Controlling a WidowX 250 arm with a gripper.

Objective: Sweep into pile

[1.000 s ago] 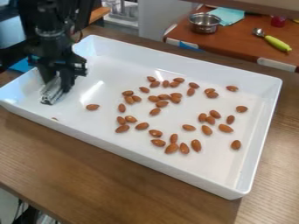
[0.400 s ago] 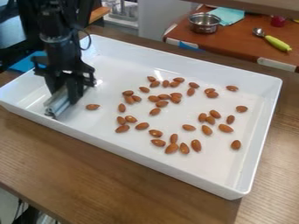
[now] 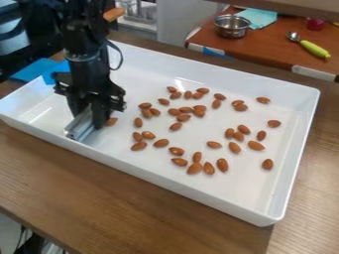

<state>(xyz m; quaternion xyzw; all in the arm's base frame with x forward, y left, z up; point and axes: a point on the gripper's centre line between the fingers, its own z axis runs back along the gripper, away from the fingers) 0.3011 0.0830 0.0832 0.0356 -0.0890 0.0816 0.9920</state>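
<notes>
Almonds are lying to the camera's right of the fingers, which are gripping a silvery bar; one nut is sitting just beside them.

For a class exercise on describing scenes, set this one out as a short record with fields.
Container: white tray on a wooden table
Contents: almonds, scattered, not one pile
Claw: low in the tray, at picture left
Held: silvery strip
Nearest to claw: lone almond, beside it
Background: metal bowl, green-handled spoon
</notes>
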